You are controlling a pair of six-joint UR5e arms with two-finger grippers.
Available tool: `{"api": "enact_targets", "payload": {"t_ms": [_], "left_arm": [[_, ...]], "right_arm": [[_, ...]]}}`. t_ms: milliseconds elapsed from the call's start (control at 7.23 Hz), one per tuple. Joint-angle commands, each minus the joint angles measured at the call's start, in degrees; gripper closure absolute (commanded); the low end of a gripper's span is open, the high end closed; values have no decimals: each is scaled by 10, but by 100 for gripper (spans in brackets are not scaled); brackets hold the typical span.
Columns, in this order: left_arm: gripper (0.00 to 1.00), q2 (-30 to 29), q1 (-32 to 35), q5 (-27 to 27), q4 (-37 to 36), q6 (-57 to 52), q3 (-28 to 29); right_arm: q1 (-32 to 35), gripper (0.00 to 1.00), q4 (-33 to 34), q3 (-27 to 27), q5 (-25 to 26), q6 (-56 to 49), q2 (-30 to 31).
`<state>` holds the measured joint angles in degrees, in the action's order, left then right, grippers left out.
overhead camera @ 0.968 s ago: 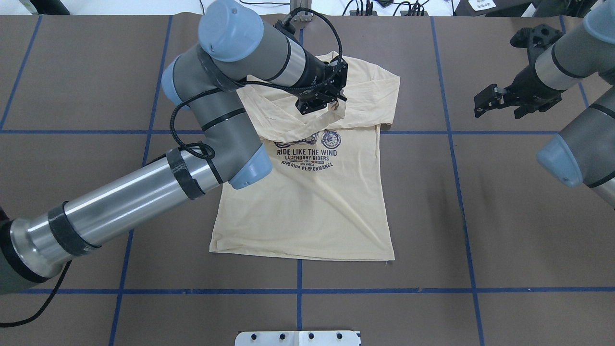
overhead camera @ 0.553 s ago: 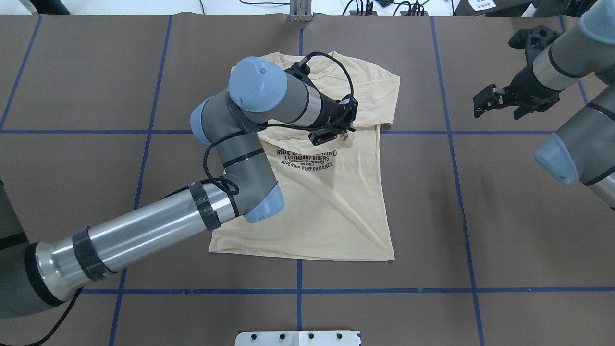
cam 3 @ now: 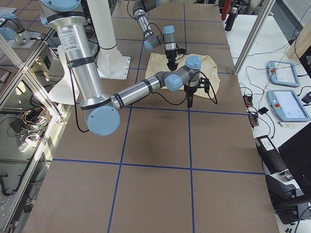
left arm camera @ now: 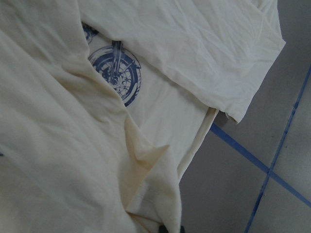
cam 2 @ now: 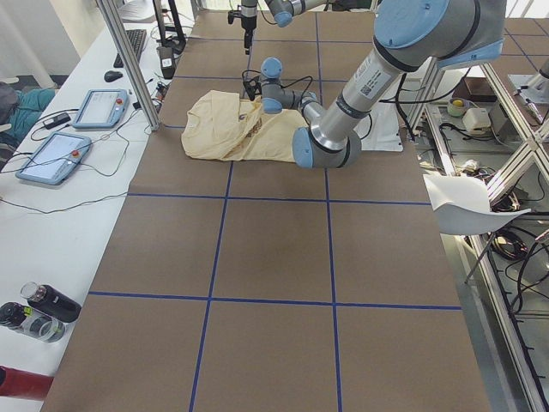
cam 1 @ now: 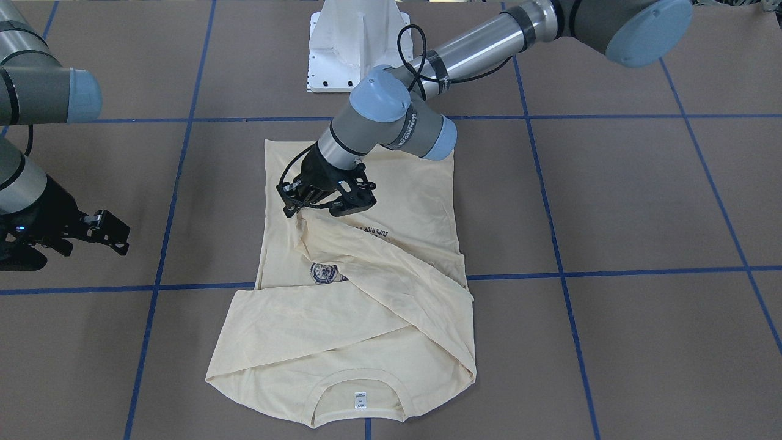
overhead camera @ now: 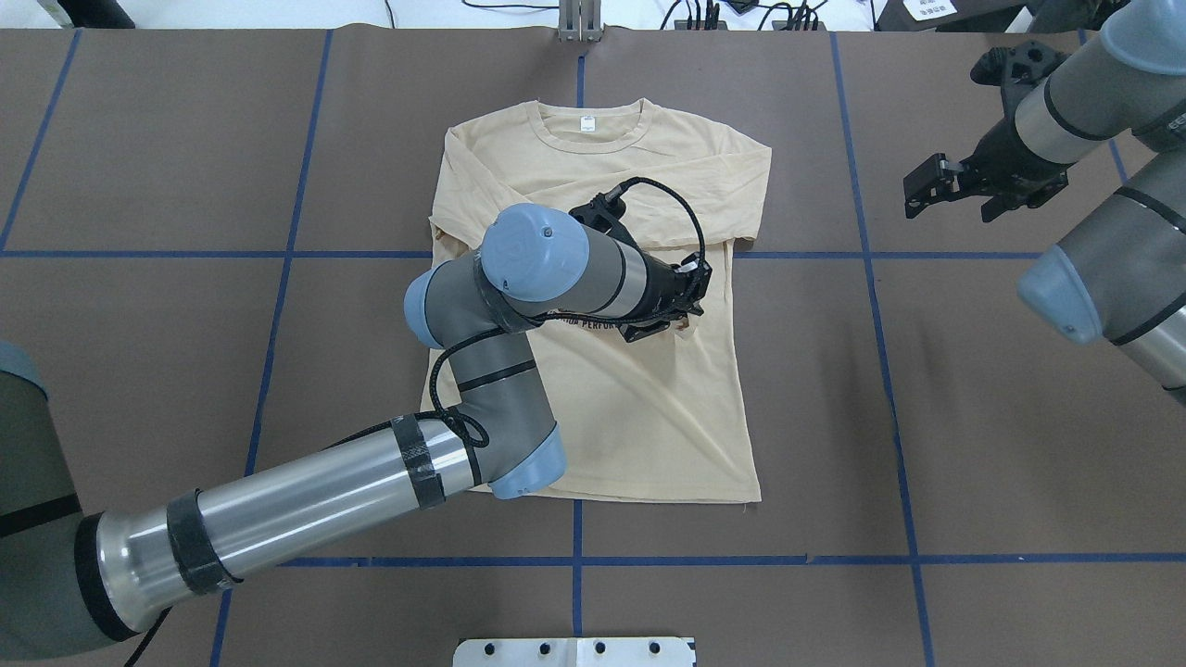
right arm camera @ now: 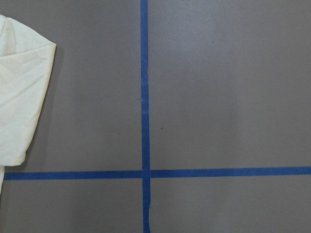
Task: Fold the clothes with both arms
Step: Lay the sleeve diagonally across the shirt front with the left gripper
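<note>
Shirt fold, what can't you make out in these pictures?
- T-shirt print: overhead, the left arm covers most; front-facing, the folded sleeve does.
- Neck label text: too small everywhere.
- Left gripper fingertips: cut off by the left wrist view's bottom edge.

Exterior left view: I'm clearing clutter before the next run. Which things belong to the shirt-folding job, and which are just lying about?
Job:
T-shirt
left hand, shut on a folded-over part of the shirt
right hand, open, off to one side

Lying about:
two control tablets
bottles
Both are on the side bench.
</note>
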<state>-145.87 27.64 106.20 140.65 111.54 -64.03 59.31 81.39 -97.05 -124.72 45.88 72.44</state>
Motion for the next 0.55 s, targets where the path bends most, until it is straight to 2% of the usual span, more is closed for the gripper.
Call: {"api": "enact_targets", "payload": {"t_ms": [0,138,415], "left_arm": [[43,1,-5,1,1,-18,-1],[1,8,-5,1,-3,-51,-10],[1,106,0,8,-8,-55,-149]], "right_arm": [[0,0,0,2,0,1,0],[-1,0,0,2,0,3,-1],[-1,0,-1,-1,-17,8,-2]]}}
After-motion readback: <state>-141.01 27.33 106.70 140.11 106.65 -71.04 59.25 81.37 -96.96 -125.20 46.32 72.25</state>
